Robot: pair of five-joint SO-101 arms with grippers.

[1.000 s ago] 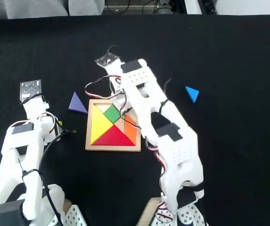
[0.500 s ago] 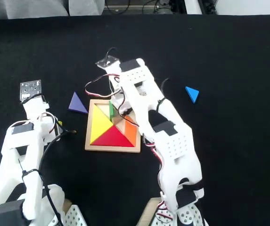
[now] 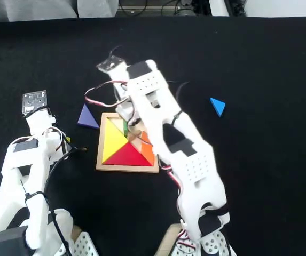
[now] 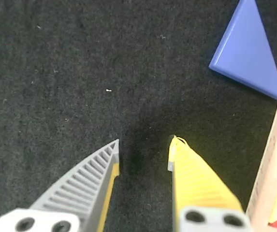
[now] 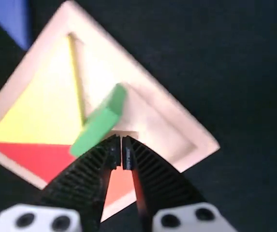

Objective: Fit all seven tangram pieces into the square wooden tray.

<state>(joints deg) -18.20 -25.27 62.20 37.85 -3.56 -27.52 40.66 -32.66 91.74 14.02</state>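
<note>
Clenched together, the right arm's fingers [image 5: 145,176] met a tilted green wooden tangram piece [image 5: 99,126], apparently nudging it flat into the empty corner of the square wooden tray [image 5: 196,140]. The left arm's fingers [image 4: 196,179] hung released above the black table [image 4: 56,72].

You're seeing the bench [image 3: 270,160] wearing matt, slightly fuzzy cloth. The tray [image 3: 126,168] is showing pale smooth wood. The blue triangle [image 4: 249,60] is looking smooth, matt. The left hand [image 4: 145,142] is showing ribbed plastic.
</note>
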